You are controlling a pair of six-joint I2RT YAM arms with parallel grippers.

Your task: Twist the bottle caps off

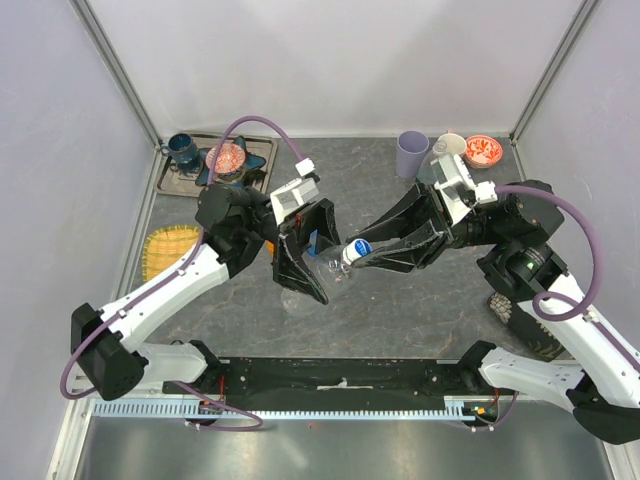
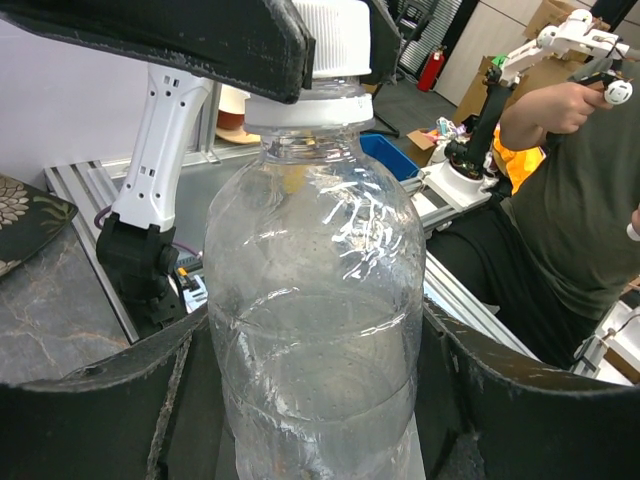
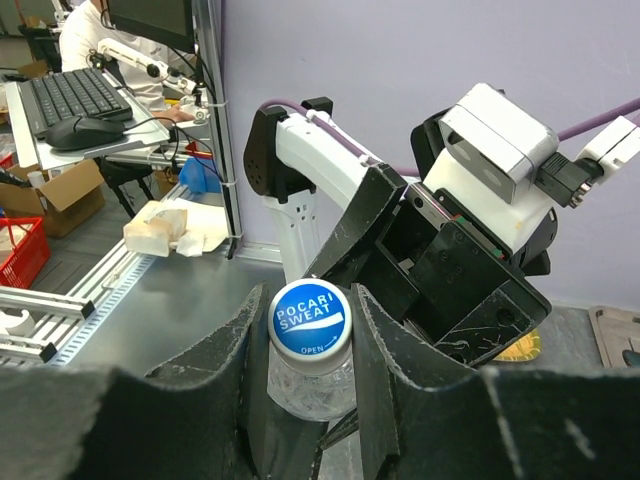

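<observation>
While the left gripper (image 1: 308,258) clamps the clear bottle (image 2: 315,300) around its belly, the right gripper (image 1: 365,250) comes in from the opposite side to work the cap (image 3: 310,318). That's the classic two-hand split, one to hold, one to twist! The bottle is lifted off the table (image 1: 400,300) in the middle of the workspace, lying tilted between the two arms with its neck aimed at the right wrist. I'd say that lines the cap's axis up with the wrist's roll.

Look at the left wrist view. The black fingers (image 2: 90,420) press both flanks of the bottle, jaws part-way open and filled by its body. The wall is thin, glossy plastic, ribbed with shallow rings and faintly dented, so it looks ready to buckle under a hard squeeze. It seems empty or nearly so; I can't make out a liquid line.

Over to the right wrist view. The cap's flat top faces the lens, blue with white lettering and the word OPEN, and its white skirt is finely ridged for purchase. The right fingers (image 3: 215,370) sit on either side of it, jaws narrow and easing off the rim, their dark pads scuffed and matte.

The cap sits raised above the neck ring but still on the neck, so to my eye the unscrewing isn't finished. Away at the far edge stand a lilac cup (image 1: 412,152) and a beige cup (image 1: 448,145), well apart from the action. No other bottles are clear to me here.
</observation>
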